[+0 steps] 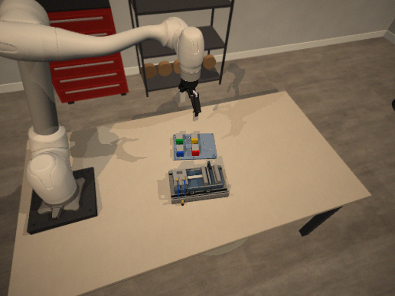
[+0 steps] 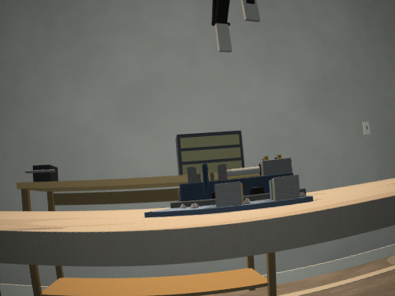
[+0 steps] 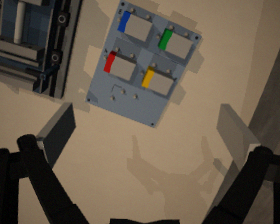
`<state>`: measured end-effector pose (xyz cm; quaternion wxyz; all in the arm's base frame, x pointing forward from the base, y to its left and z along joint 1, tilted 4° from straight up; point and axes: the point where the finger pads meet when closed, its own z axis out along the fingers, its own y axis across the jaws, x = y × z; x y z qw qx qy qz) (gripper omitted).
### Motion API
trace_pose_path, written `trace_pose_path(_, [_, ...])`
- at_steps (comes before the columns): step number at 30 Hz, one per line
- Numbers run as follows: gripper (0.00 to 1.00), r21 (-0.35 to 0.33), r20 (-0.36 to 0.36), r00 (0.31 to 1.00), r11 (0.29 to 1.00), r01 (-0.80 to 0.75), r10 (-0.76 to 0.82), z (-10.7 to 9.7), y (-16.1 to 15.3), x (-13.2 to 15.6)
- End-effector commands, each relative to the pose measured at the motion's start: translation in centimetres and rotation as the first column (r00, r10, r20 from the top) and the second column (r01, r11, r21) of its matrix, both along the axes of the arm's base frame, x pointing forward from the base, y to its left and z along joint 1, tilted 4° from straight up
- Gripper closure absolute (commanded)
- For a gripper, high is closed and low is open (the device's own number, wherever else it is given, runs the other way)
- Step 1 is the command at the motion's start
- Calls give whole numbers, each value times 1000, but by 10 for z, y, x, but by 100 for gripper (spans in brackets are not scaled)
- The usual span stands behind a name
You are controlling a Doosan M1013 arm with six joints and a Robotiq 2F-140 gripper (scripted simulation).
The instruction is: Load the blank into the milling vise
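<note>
The blank with the green end (image 1: pixel 179 141) (image 3: pixel 177 46) (image 2: pixel 285 187) stands on the infeed plate (image 1: pixel 210 141) (image 3: pixel 150 114) (image 2: pixel 168 212), in the corner beside the blue-ended and yellow-ended blanks. Its green end faces the vise side. The vise (image 1: pixel 196 187) (image 2: pixel 237 185) lies beside the plate; nothing shows between its jaws. The fixed jaw (image 1: pixel 217 174) is at the end without hoses. The work stop (image 1: pixel 209 165) (image 2: pixel 205 178) rises at the side near the plate. The low bars are not clear. My gripper (image 1: pixel 189 107) (image 2: pixel 238 36) (image 3: pixel 146 115) is open and empty, high above the table, off the plate's side away from the vise.
Blanks with yellow (image 1: pixel 194 140) (image 3: pixel 160 83), blue (image 1: pixel 180 153) (image 3: pixel 137 28) and red (image 1: pixel 195 152) (image 3: pixel 122 67) ends also stand on the plate among small pins. Blue hoses (image 1: pixel 185 189) run over the vise's other end. The arm's base stands at the table's left in the top view.
</note>
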<state>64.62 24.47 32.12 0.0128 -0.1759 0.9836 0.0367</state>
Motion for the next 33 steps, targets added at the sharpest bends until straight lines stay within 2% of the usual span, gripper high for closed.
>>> trace_pose_path(1, [0,0,-3,999,999,41,-41,0,0,0])
trace_pose_path(15, [0,1,-17,975,976,220,-220,0,0,0])
trace_pose_path(33, [0,-2,-36,894,895,446,-446,0,0,0])
